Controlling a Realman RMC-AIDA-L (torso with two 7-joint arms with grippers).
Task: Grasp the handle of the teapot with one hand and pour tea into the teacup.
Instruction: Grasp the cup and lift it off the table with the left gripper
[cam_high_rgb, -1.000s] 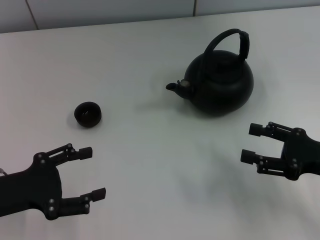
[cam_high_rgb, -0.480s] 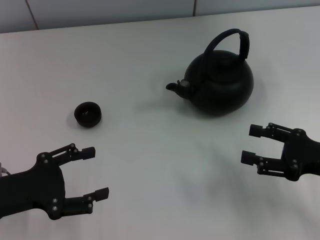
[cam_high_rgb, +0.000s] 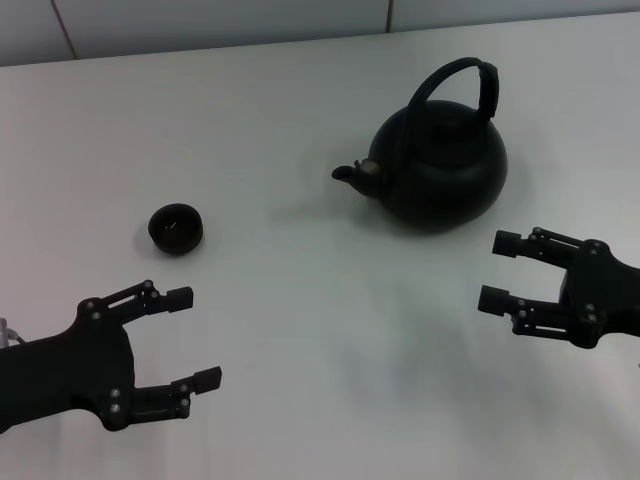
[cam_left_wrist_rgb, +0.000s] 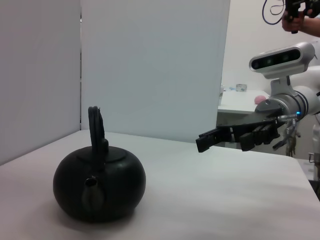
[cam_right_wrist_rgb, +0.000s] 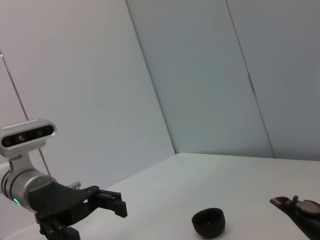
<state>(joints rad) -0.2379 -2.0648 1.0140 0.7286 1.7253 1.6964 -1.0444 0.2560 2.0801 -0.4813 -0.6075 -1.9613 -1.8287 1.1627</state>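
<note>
right gripper (cam_high_rgb: 497, 271) hovers over the white table (cam_high_rgb: 300, 110) at the near right, fingers spread wide, nothing between them; it sits just on the near side of the teapot, not touching it. left gripper (cam_high_rgb: 194, 337) hovers at the near left, fingers also wide apart and holding nothing, a short way in front of the teacup. no brand, label or writing can be read on anything. count: one teapot (cam_high_rgb: 440, 168), one teacup (cam_high_rgb: 176, 228), two grippers. teapot is round, matte black, upright on the far right of the table, stubby spout (cam_high_rgb: 355, 174) pointing toward the cup side; handle (cam_high_rgb: 462, 85) arches tall over its top, thicker on one side. teacup is a small black handleless bowl, upright, well apart from the teapot.
</note>
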